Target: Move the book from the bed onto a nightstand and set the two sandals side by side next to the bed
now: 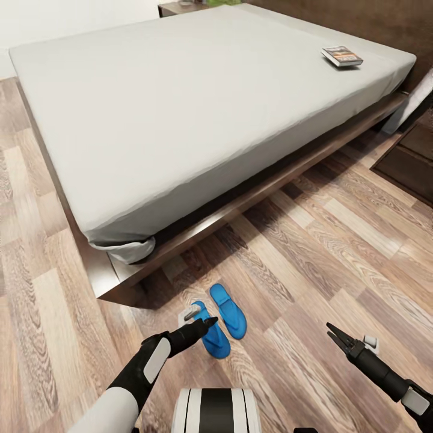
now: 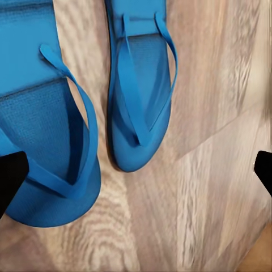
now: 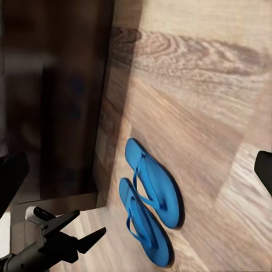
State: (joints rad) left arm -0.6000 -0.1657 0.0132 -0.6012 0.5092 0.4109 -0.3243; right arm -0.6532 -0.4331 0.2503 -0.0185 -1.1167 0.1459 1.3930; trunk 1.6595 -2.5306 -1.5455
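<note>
Two bright blue sandals lie side by side on the wood floor near the bed's front corner, one [image 1: 229, 310] closer to the frame and the other [image 1: 214, 338] nearer me. My left gripper [image 1: 207, 325] hovers open just above the nearer sandal [image 2: 45, 141], with the other sandal [image 2: 141, 85] beside it. The right gripper [image 1: 335, 335] hangs open over bare floor to the right, apart from both sandals [image 3: 156, 181] [image 3: 144, 226]. The book [image 1: 341, 56] rests on the grey mattress near the far right edge of the bed [image 1: 180, 120].
A dark-brown nightstand corner [image 1: 177, 7] peeks out behind the bed's far side. Another dark-brown cabinet [image 1: 412, 157] stands on the floor at the right edge. The bed's wooden frame [image 1: 240, 201] juts out low beside the sandals.
</note>
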